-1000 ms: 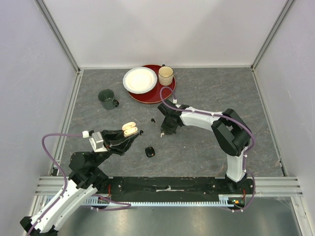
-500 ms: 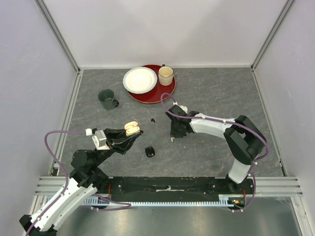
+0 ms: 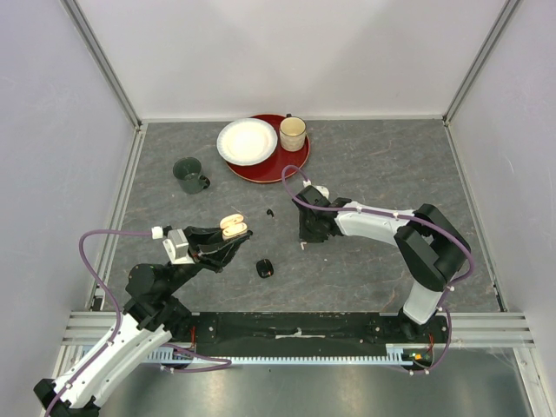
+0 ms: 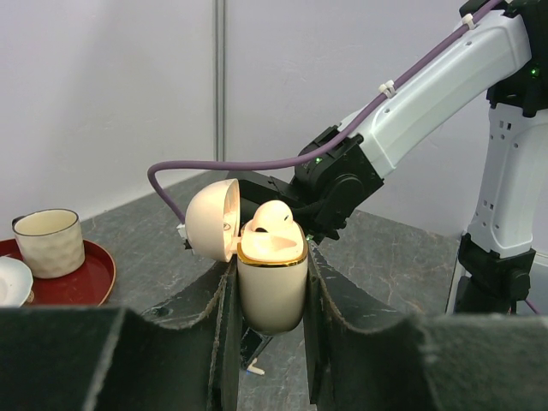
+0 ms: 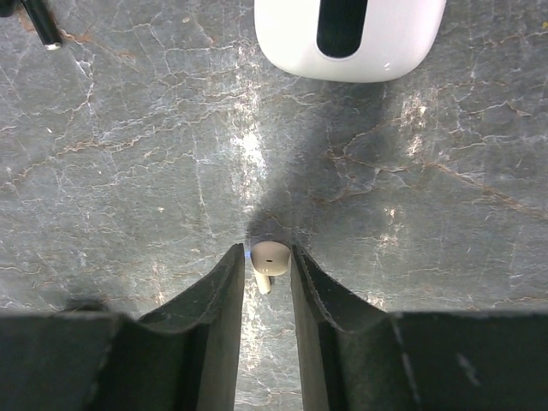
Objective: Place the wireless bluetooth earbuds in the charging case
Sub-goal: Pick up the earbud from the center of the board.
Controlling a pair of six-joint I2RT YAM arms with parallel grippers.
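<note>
While the mug (image 3: 188,174) stands alone at far left on the table (image 3: 373,165), the left gripper (image 3: 228,233) sits nearer the front, its jaws narrow and clamped on a beige case (image 4: 272,291). That case is upright between the fingers (image 4: 214,342), raised above the table, with its lid (image 4: 212,220) swung open to the left. A beige earbud (image 4: 272,216) rests in the case's mouth, its rounded head showing above the gold rim.

Toward the back, a white plate (image 3: 247,141) lies on the left part of a red tray (image 3: 269,167), and a cream cup (image 3: 293,133) stands on the tray just right of it. A black case (image 3: 265,268) lies shut on the table in front, just right of the left gripper. A black earbud (image 3: 270,213) lies apart from it, farther back.

Right of these, the right gripper (image 5: 268,265) points down at the table with its jaws narrow. A white earbud (image 5: 268,257) sits between the fingertips (image 5: 231,282), low at the table; whether they pinch it cannot be told. A white case (image 5: 351,34) with a dark slot lies just beyond it.
</note>
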